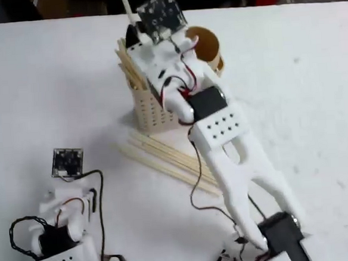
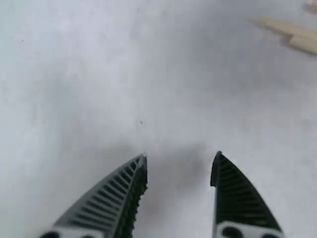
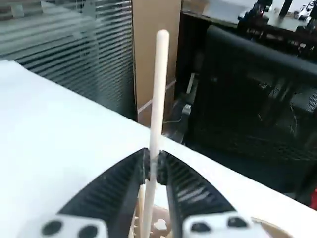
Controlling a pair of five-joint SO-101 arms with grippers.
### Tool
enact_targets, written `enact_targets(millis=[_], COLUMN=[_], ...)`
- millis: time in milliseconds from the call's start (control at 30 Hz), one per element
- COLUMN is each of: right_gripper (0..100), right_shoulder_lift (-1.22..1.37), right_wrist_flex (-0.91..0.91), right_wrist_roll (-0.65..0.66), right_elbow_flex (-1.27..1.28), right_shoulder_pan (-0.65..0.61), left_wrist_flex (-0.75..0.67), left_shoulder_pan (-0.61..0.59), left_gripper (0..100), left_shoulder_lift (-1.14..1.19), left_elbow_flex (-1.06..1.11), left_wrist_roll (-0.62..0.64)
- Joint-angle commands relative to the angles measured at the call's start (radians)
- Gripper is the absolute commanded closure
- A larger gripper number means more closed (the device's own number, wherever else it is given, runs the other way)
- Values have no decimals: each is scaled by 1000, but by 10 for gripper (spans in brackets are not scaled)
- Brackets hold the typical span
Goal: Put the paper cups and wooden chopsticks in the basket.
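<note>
A white table [image 2: 99, 74] spreads beneath the left gripper [image 2: 181, 154]. Ahead of the right gripper [image 3: 153, 159], past the table's far edge, a brown cardboard panel [image 3: 141, 59] stands upright. Window blinds [image 3: 64, 34] flank it on one side and a dark mesh-fronted thing [image 3: 247, 99] on the other.

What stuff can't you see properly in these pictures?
1. Basket inside: high view, the right arm over it covers the top, so its contents can't be counted.
2. Paper cup: high view, the arm hides its lower part; in or beside the basket is unclear.
3. Loose chopsticks: high view, one end runs under the arm; left wrist view, cut off by the edge.
4. Held chopstick: right wrist view, its lower end is cut off by the bottom edge.
</note>
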Motion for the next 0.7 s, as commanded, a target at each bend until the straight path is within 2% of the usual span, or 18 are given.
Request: enact_targets(millis=[0,367,567,667], right_gripper=[981,979,856,861], right_shoulder_lift=[-105,-219,-289,-341], right_wrist_flex=[-67,-70,-67,-22], right_wrist_roll=[-9,-6,-6,-5], right_elbow_flex=[55,189,253,290], right_shoulder_pan=[8,8,5,5], left_wrist_flex=[2,2,2,2], left_shoulder_pan=[-5,-5,-5,-5], left_gripper=[781,781,781,781], left_shoulder_lift=[-4,-4,-4,-4], left_elbow_flex=[-3,-3,-3,-3], left_wrist_roll=[-5,-5,-5,-5])
